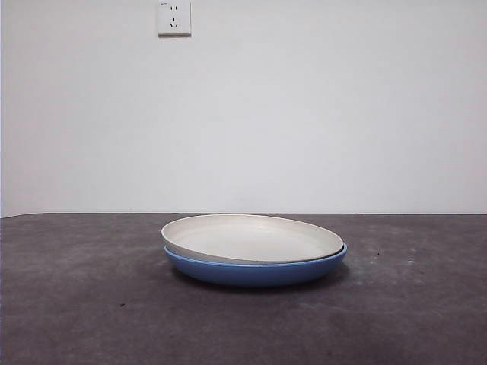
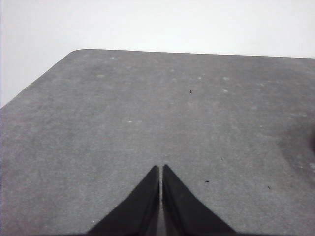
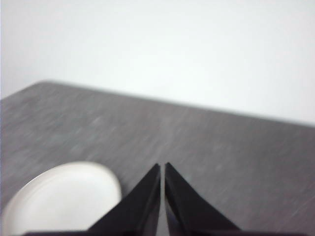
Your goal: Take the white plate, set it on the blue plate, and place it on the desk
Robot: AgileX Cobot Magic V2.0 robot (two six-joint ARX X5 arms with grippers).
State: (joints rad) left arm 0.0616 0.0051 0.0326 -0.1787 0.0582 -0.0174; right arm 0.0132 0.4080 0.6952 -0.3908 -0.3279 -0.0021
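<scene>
A: Start with the front view. Where are the plates?

B: The white plate (image 1: 253, 237) sits nested in the blue plate (image 1: 257, 271), a little off-centre and tipped, its left rim riding higher than the blue rim. Both rest near the middle of the desk (image 1: 76, 304). No arm shows here; only a wall socket (image 1: 173, 17) is up behind.

A: And the left wrist view?

B: The left gripper (image 2: 161, 169) has its jaws pressed together, holding nothing, above bare desk (image 2: 98, 123). No plate in sight, so I'd judge that arm is waiting.

A: The right wrist view?

B: It is blurred. The right gripper (image 3: 162, 167) also has its jaws together and empty. The white plate (image 3: 64, 196) lies well away from the jaws, not touched. The blue plate can't be made out there.

A: So what's the step in hand?

B: The stacking looks done, so I'd say nothing is left to do with the plates. The right gripper is the nearer one. It is moving away, its jaws still shut.
</scene>
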